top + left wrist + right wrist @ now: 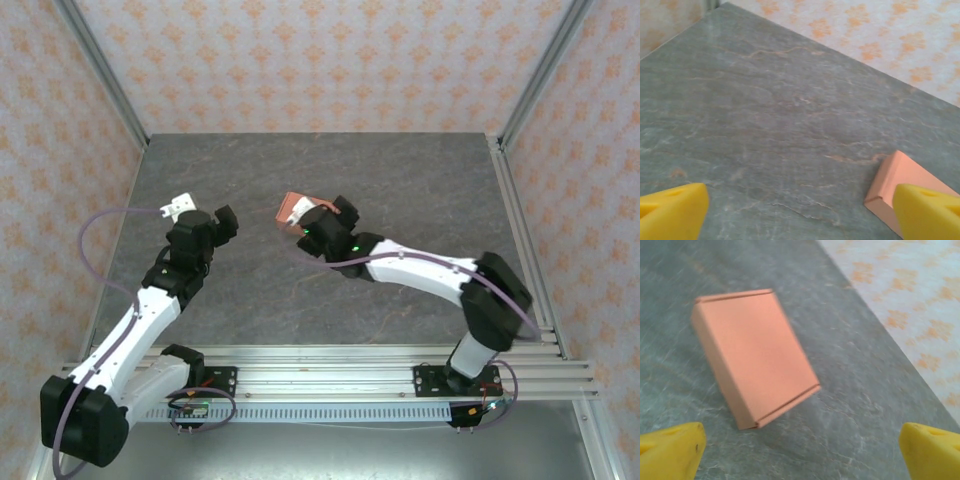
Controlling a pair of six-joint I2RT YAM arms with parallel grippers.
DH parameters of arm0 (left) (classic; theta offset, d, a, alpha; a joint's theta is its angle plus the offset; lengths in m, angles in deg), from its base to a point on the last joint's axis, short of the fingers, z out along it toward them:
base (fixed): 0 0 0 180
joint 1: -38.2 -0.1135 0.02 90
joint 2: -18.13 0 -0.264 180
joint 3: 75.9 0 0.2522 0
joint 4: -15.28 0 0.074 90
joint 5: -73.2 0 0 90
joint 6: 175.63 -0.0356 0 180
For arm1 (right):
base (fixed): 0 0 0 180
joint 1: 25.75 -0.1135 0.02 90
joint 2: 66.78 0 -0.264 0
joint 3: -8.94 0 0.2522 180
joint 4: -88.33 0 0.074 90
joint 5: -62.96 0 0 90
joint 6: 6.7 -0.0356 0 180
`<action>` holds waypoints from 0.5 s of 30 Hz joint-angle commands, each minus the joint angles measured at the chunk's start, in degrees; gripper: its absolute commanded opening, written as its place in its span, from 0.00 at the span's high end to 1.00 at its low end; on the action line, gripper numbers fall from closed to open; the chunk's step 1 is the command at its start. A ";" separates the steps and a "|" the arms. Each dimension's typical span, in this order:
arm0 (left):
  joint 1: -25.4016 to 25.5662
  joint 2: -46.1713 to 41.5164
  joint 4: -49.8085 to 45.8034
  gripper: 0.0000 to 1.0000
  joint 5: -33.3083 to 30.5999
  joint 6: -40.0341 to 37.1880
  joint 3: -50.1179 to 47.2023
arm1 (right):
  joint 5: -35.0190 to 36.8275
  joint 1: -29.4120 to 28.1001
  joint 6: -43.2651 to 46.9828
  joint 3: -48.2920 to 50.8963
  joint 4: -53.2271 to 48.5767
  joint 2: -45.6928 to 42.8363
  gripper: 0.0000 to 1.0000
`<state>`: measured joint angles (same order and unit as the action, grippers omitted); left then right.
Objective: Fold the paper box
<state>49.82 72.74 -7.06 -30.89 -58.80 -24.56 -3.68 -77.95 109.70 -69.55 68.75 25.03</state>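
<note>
The paper box [752, 355] is a small shallow salmon-orange box, folded shut, lying on the grey table. In the top view the paper box [293, 208] sits near the middle of the table, just beyond my right gripper [318, 218]. My right gripper [801, 452] is open, its yellow fingertips [670, 450] wide apart and clear of the box. My left gripper [215, 225] stands to the box's left. In the left wrist view my left gripper [800, 215] is open over bare table, and a corner of the paper box [887, 182] lies beside its right fingertip [927, 210].
The grey stone-patterned table [400, 190] is walled by orange-patterned panels [320, 60] at the back and sides. Metal frame posts [100, 70] rise at the back corners. An aluminium rail [330, 365] carrying both arm bases runs along the near edge.
</note>
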 commanded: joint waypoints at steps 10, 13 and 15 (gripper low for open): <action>-5.47 3.45 27.04 0.00 -3.28 -19.16 -13.09 | 2.00 29.24 -30.41 30.09 14.17 -26.86 0.01; -5.66 4.01 33.63 0.00 -3.36 -21.54 -15.82 | 1.82 34.83 -32.25 32.62 14.17 -28.36 0.01; -5.83 5.22 39.42 0.00 -2.26 -23.84 -17.93 | 2.70 36.01 -30.96 34.56 17.12 -27.87 0.01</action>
<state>44.64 77.09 19.08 -33.31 -76.86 -40.84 -2.37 -43.15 81.39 -36.98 80.70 -2.78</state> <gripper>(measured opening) 0.999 0.992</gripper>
